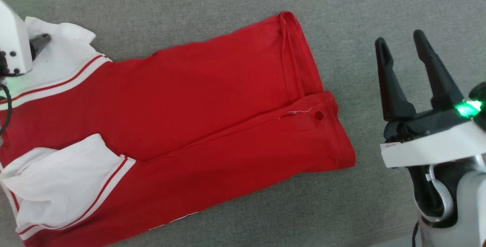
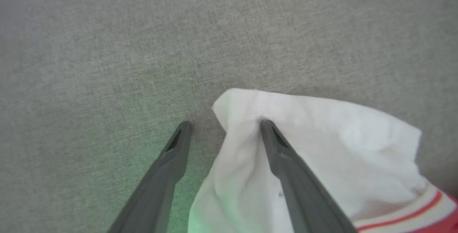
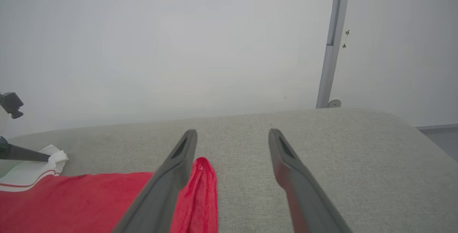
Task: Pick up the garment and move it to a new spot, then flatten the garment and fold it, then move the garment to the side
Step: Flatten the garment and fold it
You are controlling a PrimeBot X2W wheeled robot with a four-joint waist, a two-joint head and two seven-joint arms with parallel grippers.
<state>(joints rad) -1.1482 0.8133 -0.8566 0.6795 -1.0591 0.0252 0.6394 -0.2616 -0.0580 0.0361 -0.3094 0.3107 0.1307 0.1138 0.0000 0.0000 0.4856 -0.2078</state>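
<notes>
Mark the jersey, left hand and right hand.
jersey (image 1: 197,99), head view, red middle panel.
left hand (image 2: 225,123), left wrist view, midway between its fingertips.
right hand (image 1: 399,38), head view, midway between its fingertips.

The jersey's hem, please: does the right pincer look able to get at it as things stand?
Probably yes. The right pincer is open, holds nothing and hovers just beside the hem, with only bare grey surface between them.
</notes>
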